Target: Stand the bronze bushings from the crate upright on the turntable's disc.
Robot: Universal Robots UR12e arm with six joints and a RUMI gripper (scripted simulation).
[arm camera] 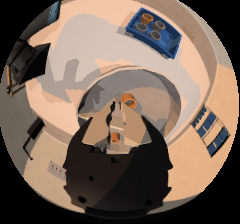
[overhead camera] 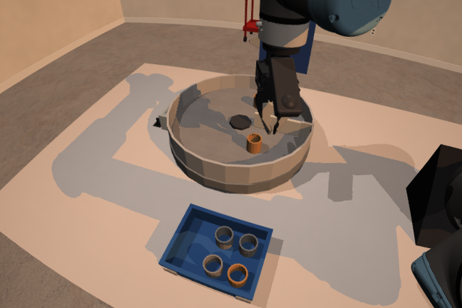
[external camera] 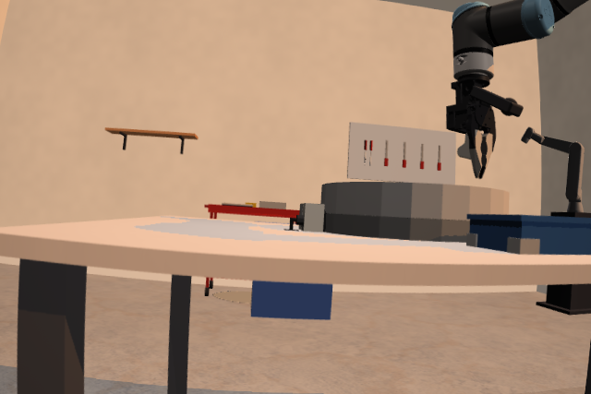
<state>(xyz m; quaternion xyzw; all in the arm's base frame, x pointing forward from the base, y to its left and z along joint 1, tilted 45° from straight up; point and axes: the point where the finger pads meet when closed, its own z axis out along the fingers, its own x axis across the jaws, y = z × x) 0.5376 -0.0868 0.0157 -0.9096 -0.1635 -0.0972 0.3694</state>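
The turntable [overhead camera: 238, 133] has a raised rim, a wooden disc and a dark hub [overhead camera: 240, 122]. One bronze bushing [overhead camera: 254, 143] stands upright on the disc in front of the hub. A second bronze bushing [overhead camera: 254, 103] stands further back, mostly hidden behind my gripper. My gripper [overhead camera: 270, 130] [external camera: 479, 173] hangs above the disc to the right of the hub, shut and empty; from the side it is above the rim. The blue crate [overhead camera: 218, 252] holds three steel bushings [overhead camera: 224, 236] and one bronze bushing [overhead camera: 237, 275]. The wrist view shows my fingers, a bronze bushing [arm camera: 129, 98] and the crate [arm camera: 150, 29].
The turntable's rim stands higher than the disc all round. A black block [overhead camera: 436, 196] sits at the right edge of the table. A red cart [overhead camera: 251, 6] stands on the floor behind. A small grey box [external camera: 312, 217] is fixed to the turntable's side.
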